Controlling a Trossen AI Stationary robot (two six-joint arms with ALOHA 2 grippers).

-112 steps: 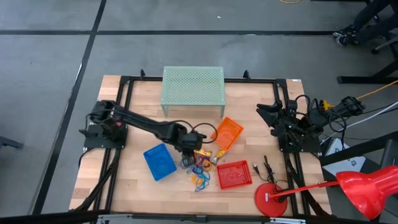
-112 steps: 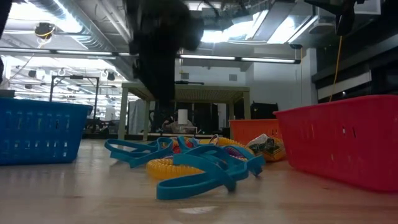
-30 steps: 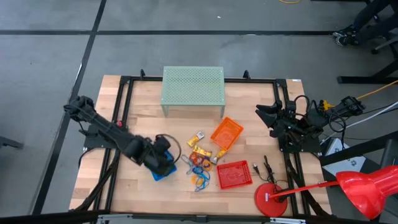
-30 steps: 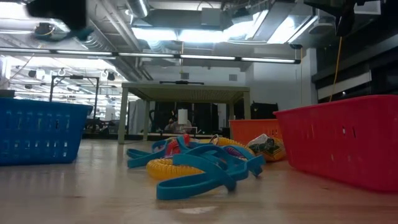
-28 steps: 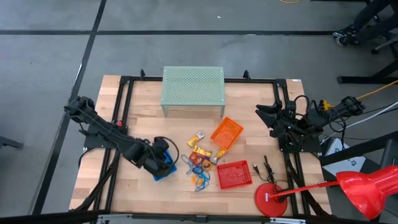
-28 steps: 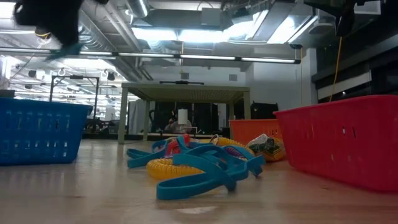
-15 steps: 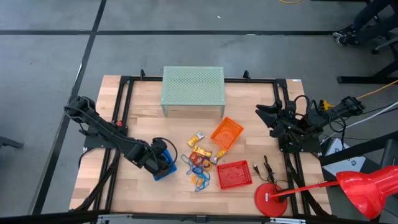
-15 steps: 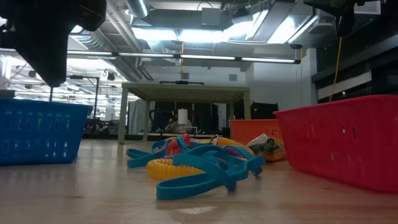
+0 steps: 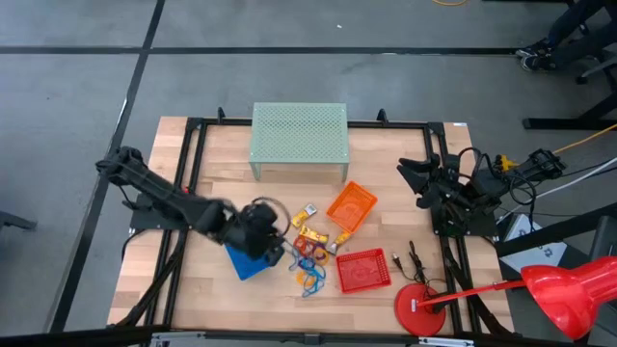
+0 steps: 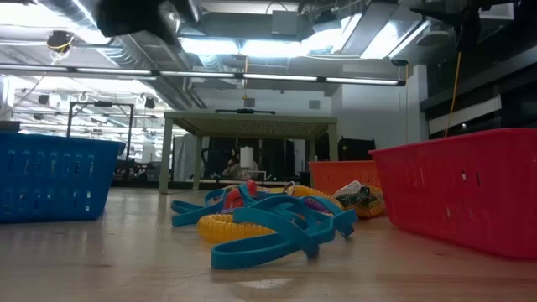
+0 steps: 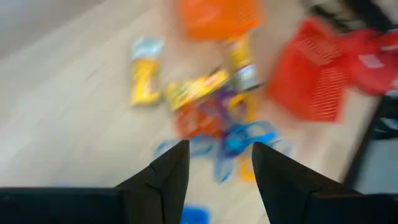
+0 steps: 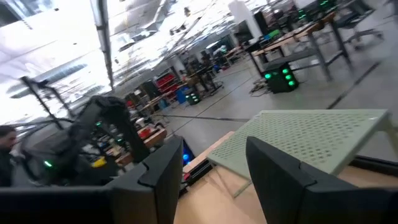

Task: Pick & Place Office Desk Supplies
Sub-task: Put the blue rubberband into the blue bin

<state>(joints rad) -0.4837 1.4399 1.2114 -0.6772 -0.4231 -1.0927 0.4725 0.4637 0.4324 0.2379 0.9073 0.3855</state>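
Note:
The office desk supplies (image 9: 308,253) lie in a loose heap mid-table: blue, red and orange loops (image 10: 268,222) (image 11: 230,134) and small yellow packets (image 11: 199,87). My left gripper (image 9: 260,229) hovers above the right end of the blue basket (image 9: 247,260), just left of the heap. It is open (image 11: 217,149) and holds nothing. It shows as a dark blur at the top of the low view (image 10: 138,17). My right gripper (image 12: 205,149) is open, and its arm waits folded at the table's right edge (image 9: 448,198).
An orange basket (image 9: 351,205) lies tilted right of the heap, and a red basket (image 9: 363,270) sits near-right of it. The pale green perforated stand (image 9: 299,135) stands at the far edge. A big red round-based object (image 9: 419,308) is at the near right corner. Bare wood lies left of the stand.
My left gripper dipped down over the blue basket, then rose and moved a little right and toward the far edge, nearer the heap. A blue loop that hung under it about a second ago no longer shows below it. The heap has stayed put, except for a blue loop at its left end.

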